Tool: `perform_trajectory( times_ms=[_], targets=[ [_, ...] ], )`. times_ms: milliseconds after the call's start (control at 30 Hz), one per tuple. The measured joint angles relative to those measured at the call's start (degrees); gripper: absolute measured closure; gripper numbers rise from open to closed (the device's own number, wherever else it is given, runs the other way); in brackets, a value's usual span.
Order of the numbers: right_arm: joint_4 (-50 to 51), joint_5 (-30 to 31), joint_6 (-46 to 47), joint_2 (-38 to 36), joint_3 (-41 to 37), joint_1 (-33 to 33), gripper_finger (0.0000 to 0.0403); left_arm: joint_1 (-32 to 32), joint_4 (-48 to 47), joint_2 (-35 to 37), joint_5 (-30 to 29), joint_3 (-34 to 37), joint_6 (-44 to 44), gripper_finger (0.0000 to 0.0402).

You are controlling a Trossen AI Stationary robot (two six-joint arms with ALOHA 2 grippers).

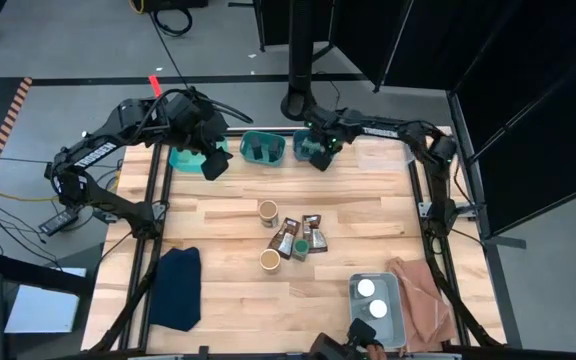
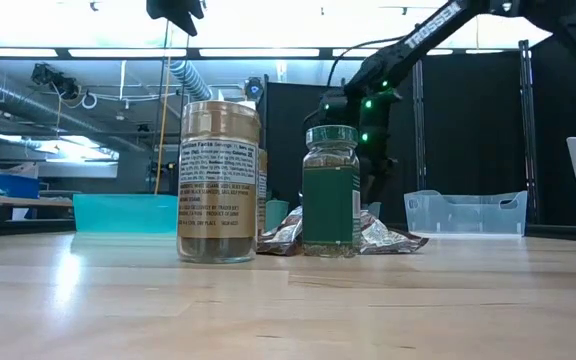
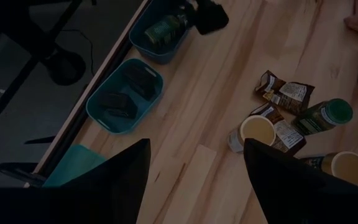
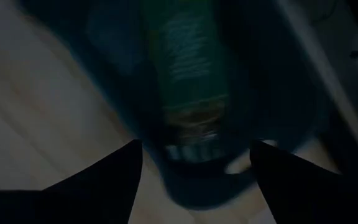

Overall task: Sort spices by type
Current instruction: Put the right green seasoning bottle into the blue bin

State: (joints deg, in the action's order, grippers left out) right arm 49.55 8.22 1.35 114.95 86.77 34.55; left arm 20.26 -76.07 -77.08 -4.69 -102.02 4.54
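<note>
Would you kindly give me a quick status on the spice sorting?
Right gripper open over green-labelled jar lying in teal bin. Left gripper open, empty, near far-left bin. Two tan-topped jars, green-lidded jar, packets unsorted mid-table.

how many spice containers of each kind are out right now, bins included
black jars: 2
tan-topped jars: 2
green-lidded jars: 2, one already in a teal bin
white-lidded jars: 2
brown packets: 2, as far as the overlapping pile shows
total: 10
</note>
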Motion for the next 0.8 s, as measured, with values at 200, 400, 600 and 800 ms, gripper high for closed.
perform_trajectory(
  times_ms=[200, 400, 600, 800],
  targets=[
    [5.2, 5.9, 0.3, 5.2, 4.0, -1.1, 0.0092, 0.0, -0.1, 0.0, 0.0, 0.0, 0.0, 0.0138],
    [11.6, 3.0, -0.2, 7.9, 9.7, -0.7, 0.0098, 0.0, -0.1, 0.0, -0.1, 0.0, 0.0, 0.0138],
    [13.2, 1.1, -3.6, 7.7, 12.9, -0.7, 0.0108, 0.0, -0.1, 0.0, -0.3, 0.0, -0.3, 0.0138],
    [13.2, 1.0, -4.1, 7.7, 15.3, -0.2, 0.0110, 0.0, -0.1, 0.0, -0.6, 0.0, -1.3, 0.0138]
  ],
)
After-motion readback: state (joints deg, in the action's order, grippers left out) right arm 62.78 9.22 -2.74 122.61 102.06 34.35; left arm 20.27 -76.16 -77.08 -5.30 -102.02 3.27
